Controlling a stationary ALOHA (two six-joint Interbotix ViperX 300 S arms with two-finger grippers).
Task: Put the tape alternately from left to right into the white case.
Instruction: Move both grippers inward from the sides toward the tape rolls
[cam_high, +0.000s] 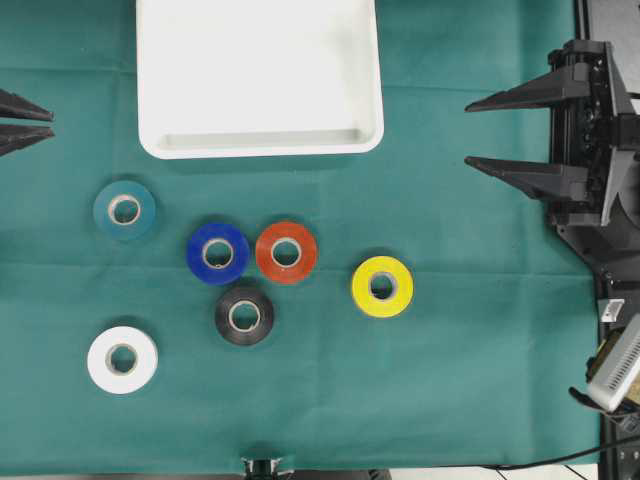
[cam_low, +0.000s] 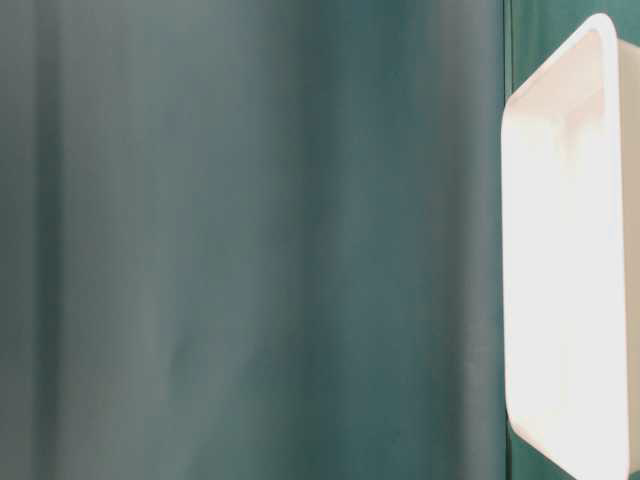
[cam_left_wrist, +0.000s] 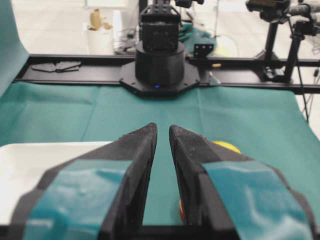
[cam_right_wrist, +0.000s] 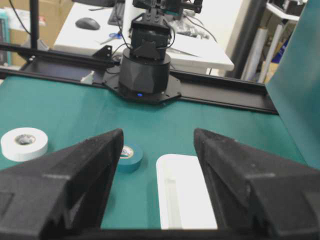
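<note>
Several tape rolls lie flat on the green cloth: teal (cam_high: 143, 214), blue (cam_high: 199, 254), orange-red (cam_high: 306, 252), black (cam_high: 263, 316), yellow (cam_high: 401, 288) and white (cam_high: 146, 360). The white case (cam_high: 260, 142) stands at the back with nothing in it. My left gripper (cam_high: 50, 123) hovers at the far left edge, its jaws nearly together and holding nothing. My right gripper (cam_high: 468, 134) hangs at the right with its jaws wide apart and nothing between them. The left wrist view shows the left gripper (cam_left_wrist: 162, 128) above cloth, with the yellow roll (cam_left_wrist: 226, 146) behind it. Past the right gripper (cam_right_wrist: 157, 133) lie the teal roll (cam_right_wrist: 132, 156) and the case (cam_right_wrist: 185, 195).
The green cloth's front edge (cam_high: 300, 468) runs along the bottom, and the right arm's black base and frame (cam_high: 600, 150) stand at the right. In the table-level view a blurred teal surface (cam_low: 250, 240) fills most of the frame beside the case (cam_low: 570, 250).
</note>
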